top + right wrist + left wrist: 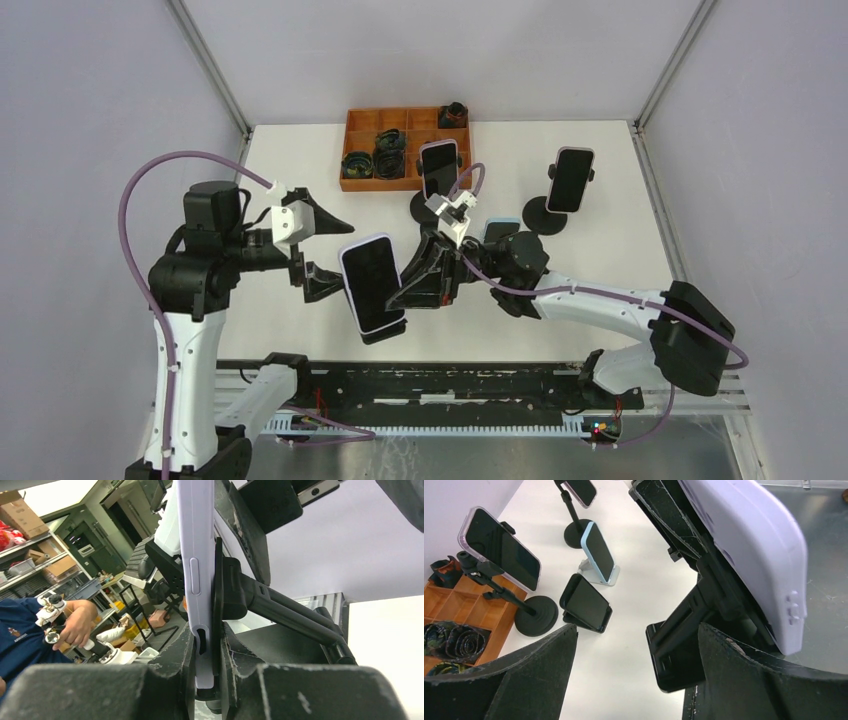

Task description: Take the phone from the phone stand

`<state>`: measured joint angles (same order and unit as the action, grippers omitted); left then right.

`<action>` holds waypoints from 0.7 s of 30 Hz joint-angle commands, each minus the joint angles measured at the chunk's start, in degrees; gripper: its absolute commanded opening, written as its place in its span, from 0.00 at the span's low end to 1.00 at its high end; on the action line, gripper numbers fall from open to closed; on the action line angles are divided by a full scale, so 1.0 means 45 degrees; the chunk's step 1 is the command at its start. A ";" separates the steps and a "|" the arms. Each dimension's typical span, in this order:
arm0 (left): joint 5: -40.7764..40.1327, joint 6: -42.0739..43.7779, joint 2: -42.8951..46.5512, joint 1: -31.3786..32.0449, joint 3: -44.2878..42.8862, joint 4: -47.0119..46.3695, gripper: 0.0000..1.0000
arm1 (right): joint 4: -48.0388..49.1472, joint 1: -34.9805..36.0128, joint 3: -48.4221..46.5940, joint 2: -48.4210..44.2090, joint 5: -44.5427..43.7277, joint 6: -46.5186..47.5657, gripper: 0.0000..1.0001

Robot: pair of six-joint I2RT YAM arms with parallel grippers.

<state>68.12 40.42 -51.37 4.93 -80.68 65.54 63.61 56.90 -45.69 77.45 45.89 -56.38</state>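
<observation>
A phone (372, 282) in a lavender case sits in a black phone stand (385, 330), both held in the air near the table's front edge. My right gripper (418, 278) is shut on the phone's edge together with the stand's back plate; in the right wrist view (206, 637) the fingers press the lavender phone (195, 570) and the stand (235, 597) between them. My left gripper (347, 256) is open beside the phone's left edge. In the left wrist view (636, 635) its fingers (749, 680) flank the stand (689, 630), under the phone's back (749, 545).
An orange tray (362, 122) of black coiled items stands at the back. Two phones on round-base stands (438, 172) (569, 182) and a blue phone (500, 228) on a small stand are behind. A small black phone (585, 602) leans on a low stand.
</observation>
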 commanded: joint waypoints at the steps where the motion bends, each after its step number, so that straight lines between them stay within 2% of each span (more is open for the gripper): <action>1: 0.0532 0.1058 0.0005 0.0018 0.0216 0.0612 0.94 | 0.2391 0.0299 -0.1464 0.0308 -0.0178 -0.0526 0.00; 8: 0.0699 0.3054 -0.0266 0.0018 0.0408 0.2511 0.83 | 0.2485 0.0683 -0.2164 0.1005 -0.0216 -0.0712 0.00; 13: 0.0979 0.3553 -0.0464 0.0018 0.0528 0.3057 0.74 | 0.2410 0.0921 -0.2431 0.1319 -0.0385 -0.0626 0.00; 17: 0.1239 0.4045 -0.0429 0.0018 0.0737 0.3443 0.60 | 0.1891 0.1024 -0.2436 0.1388 -0.0666 -0.0298 0.00; 21: 0.1248 0.4433 -0.0278 0.0020 0.0987 0.3522 0.41 | 0.1363 0.1027 -0.2164 0.1352 -0.1347 0.0012 0.00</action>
<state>71.96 54.98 -53.10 5.02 -77.12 80.49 65.60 60.47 -52.80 84.42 44.21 -57.63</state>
